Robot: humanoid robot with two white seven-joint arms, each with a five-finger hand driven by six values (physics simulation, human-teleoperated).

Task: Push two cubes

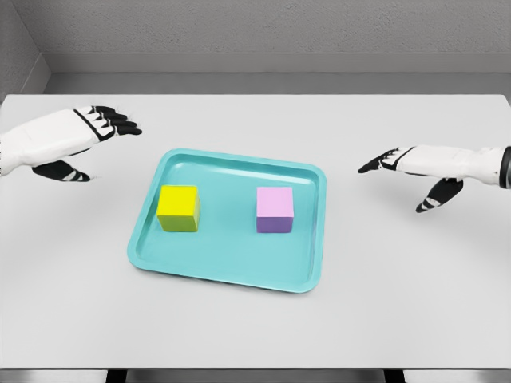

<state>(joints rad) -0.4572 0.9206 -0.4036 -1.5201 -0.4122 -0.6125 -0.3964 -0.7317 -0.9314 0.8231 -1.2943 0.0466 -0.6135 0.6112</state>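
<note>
A yellow cube (178, 207) sits in the left half of a teal tray (231, 271), and a pink cube (275, 210) sits in the right half, a hand's width apart. My left hand (102, 128) hovers over the table to the upper left of the tray, fingers stretched out and holding nothing. Out to the right of the tray, my right hand (403, 171) is likewise open with fingers pointing toward the tray. Neither hand touches a cube or the tray.
The tray lies in the middle of a white table (255, 335). A grey wall runs behind the table's far edge.
</note>
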